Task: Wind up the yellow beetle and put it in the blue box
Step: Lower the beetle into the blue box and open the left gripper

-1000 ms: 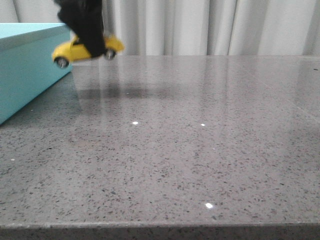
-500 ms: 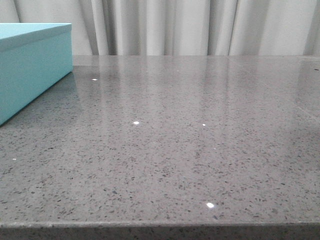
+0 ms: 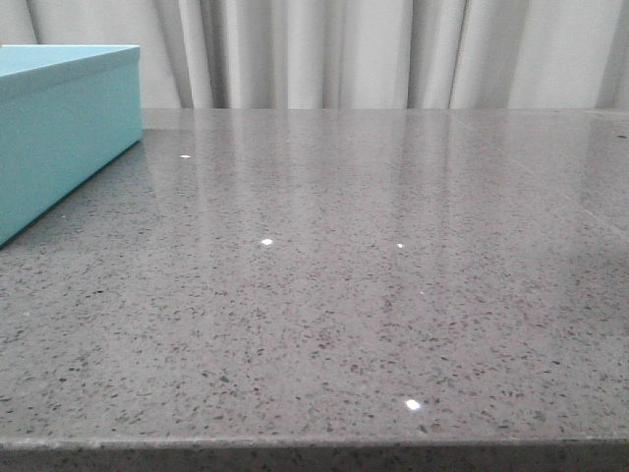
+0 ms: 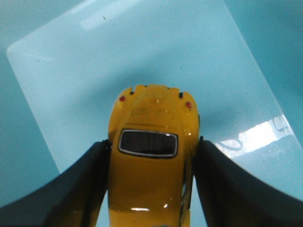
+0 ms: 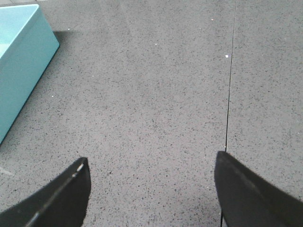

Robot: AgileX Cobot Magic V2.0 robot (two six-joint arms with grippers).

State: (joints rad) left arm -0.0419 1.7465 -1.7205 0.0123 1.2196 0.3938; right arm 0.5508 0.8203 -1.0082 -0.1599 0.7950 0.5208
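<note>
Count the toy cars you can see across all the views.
1. The yellow beetle is gripped in the left hand, over the pale floor inside the blue box. None show on the table; the box hides its interior in the front view.

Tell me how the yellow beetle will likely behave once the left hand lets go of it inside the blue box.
The yellow beetle looks rigid and glossy, so probably slippery between the left hand's fingers. On wheels and perhaps wound, it may roll across the blue box's smooth floor. The box walls should stop it.
</note>
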